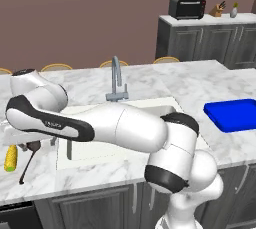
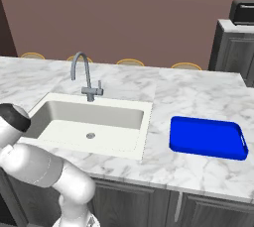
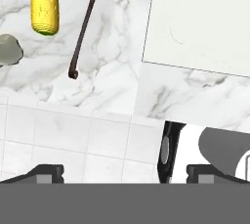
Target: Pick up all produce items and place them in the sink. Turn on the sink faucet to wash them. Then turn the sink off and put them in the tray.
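While my gripper [image 3: 124, 171] hangs wide open and empty, corn [image 3: 45, 3] at eleven o'clock waits on the counter; sink [image 2: 94, 122] and tray [image 2: 208, 138] are bare.

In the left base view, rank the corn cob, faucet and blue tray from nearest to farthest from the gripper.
1. Corn cob, on the counter left of the sink, close by the open gripper.
2. Faucet, behind the sink.
3. Blue tray, far right on the counter.
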